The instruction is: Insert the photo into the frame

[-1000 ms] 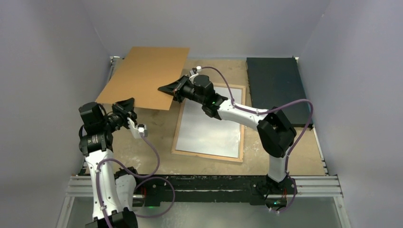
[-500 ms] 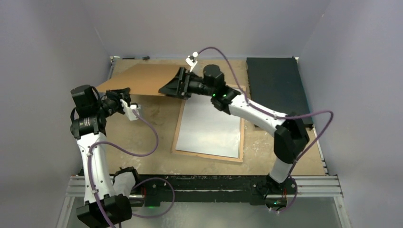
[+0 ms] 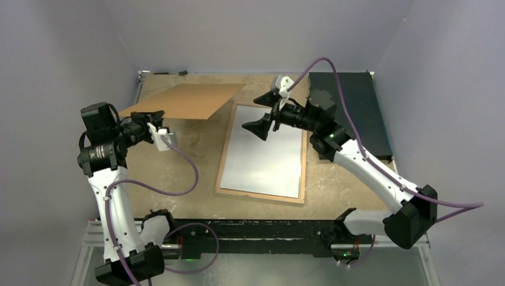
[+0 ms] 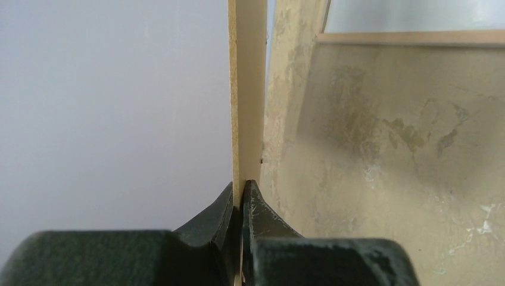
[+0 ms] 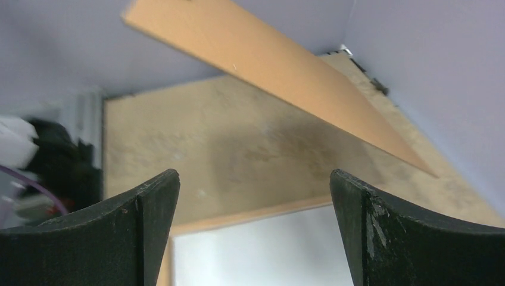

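The frame [image 3: 221, 156] lies flat mid-table, back up, a light wood border around a pale grey pane; its wood edge also shows in the left wrist view [image 4: 411, 37] and the right wrist view [image 5: 250, 217]. The photo is out of view. A plain brown backing board [image 3: 184, 101] hangs above the table's back left. My left gripper [image 3: 156, 115] is shut on its front edge, and the thin board [image 4: 247, 89] runs up from between the jaws [image 4: 242, 190]. My right gripper [image 3: 259, 127] hovers open over the frame's far left corner, empty [image 5: 255, 190], apart from the board [image 5: 268, 59].
A black rectangular mat [image 3: 345, 110] lies at the back right, beside the frame. The worn tan tabletop [image 3: 190, 161] shows between the left arm and the frame. Grey walls close in the back and both sides.
My right gripper has opened, let go of the board's right edge and drawn back to the right over the frame. The left gripper keeps the board, which now hangs flatter.
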Action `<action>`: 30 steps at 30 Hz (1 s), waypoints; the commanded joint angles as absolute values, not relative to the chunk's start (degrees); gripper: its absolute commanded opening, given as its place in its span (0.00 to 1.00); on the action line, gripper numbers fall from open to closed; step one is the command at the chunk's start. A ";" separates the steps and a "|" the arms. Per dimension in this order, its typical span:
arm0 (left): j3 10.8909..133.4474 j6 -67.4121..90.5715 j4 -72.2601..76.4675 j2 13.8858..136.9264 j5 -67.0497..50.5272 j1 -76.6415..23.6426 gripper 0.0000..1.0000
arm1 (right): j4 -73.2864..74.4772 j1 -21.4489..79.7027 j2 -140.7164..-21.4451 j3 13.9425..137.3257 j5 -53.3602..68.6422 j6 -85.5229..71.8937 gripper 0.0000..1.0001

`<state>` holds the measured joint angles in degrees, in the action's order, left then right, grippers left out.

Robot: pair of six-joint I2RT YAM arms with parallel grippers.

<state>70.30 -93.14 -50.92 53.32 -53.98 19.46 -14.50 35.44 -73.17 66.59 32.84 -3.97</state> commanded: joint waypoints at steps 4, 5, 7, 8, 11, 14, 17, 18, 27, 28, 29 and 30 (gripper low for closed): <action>80.75 -97.27 -61.13 56.48 -63.77 19.27 0.00 | -16.02 35.72 -76.39 65.75 32.62 22.99 0.95; 81.50 -99.88 -63.90 56.84 -64.23 19.25 0.00 | -16.98 35.87 -76.98 66.19 31.86 23.94 0.94; 82.52 -103.48 -68.53 57.12 -64.83 19.30 0.00 | -18.63 36.60 -78.37 66.90 30.59 26.06 0.93; 82.74 -103.80 -69.20 57.06 -65.12 19.19 0.00 | -19.09 37.14 -79.04 67.41 30.04 27.10 0.92; 82.81 -104.30 -70.15 56.66 -65.76 19.16 0.00 | -18.60 39.20 -81.55 69.93 28.48 30.04 0.90; 82.84 -104.23 -70.75 56.60 -66.22 19.16 0.00 | -18.84 42.43 -84.01 71.44 24.46 32.44 0.89; 83.25 -104.24 -71.69 56.68 -66.91 19.16 0.00 | -19.97 45.09 -86.74 72.74 20.53 33.90 0.86; 83.35 -104.24 -71.92 56.77 -67.01 19.12 0.00 | -20.55 45.73 -87.55 73.11 19.70 34.13 0.85; 82.82 -98.42 -67.47 56.46 -68.01 19.10 0.00 | -24.69 46.51 -86.29 71.09 19.25 32.82 0.24; 81.78 -95.38 -63.13 56.01 -68.29 19.10 0.00 | -25.26 46.57 -85.61 70.60 18.78 32.58 0.15; 80.77 -91.24 -58.39 55.50 -68.59 19.10 0.00 | -26.01 46.53 -85.00 70.24 18.32 31.91 0.05; 79.35 -85.61 -52.72 54.69 -68.72 19.10 0.00 | -26.49 46.58 -84.34 69.92 18.24 31.52 0.00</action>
